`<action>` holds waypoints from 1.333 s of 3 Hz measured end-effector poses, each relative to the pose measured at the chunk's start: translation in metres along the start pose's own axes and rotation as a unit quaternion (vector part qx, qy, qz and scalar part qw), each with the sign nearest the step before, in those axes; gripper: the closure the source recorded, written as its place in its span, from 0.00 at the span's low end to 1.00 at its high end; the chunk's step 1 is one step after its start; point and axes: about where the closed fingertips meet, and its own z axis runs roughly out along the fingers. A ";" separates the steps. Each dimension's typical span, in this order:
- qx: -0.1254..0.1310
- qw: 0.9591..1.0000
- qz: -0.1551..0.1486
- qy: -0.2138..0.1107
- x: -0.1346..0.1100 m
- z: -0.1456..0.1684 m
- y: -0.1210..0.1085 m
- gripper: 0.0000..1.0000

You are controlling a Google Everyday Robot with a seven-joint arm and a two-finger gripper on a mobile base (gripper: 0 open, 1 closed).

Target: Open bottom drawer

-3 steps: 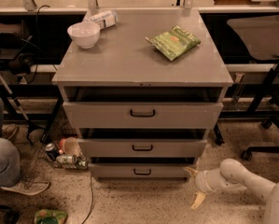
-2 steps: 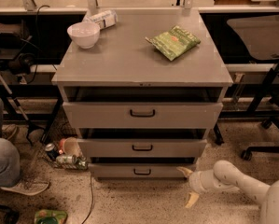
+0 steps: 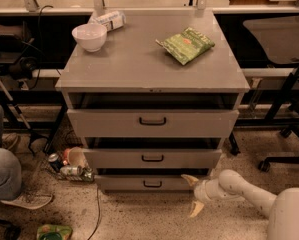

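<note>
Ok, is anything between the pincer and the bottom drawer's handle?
Nothing: in the camera view only bare grey drawer front separates the open pincer, low right, from the handle of the bottom drawer.

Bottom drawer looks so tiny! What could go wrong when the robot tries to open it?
1. The tool hangs open low down, in front of the right end of the bottom drawer and off its small black handle, so it might miss the handle and bump the front.
2. The middle drawer sits close above that handle and seems to stick out further, so the tool could knock it instead.
</note>
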 end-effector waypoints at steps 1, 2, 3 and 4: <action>0.006 1.000 -0.018 -0.001 0.000 0.023 -0.017 0.00; 0.004 1.000 -0.024 -0.002 0.001 0.038 -0.025 0.00; 0.002 1.000 -0.017 0.000 0.009 0.058 -0.027 0.00; 0.023 1.000 -0.001 0.004 0.018 0.084 -0.038 0.00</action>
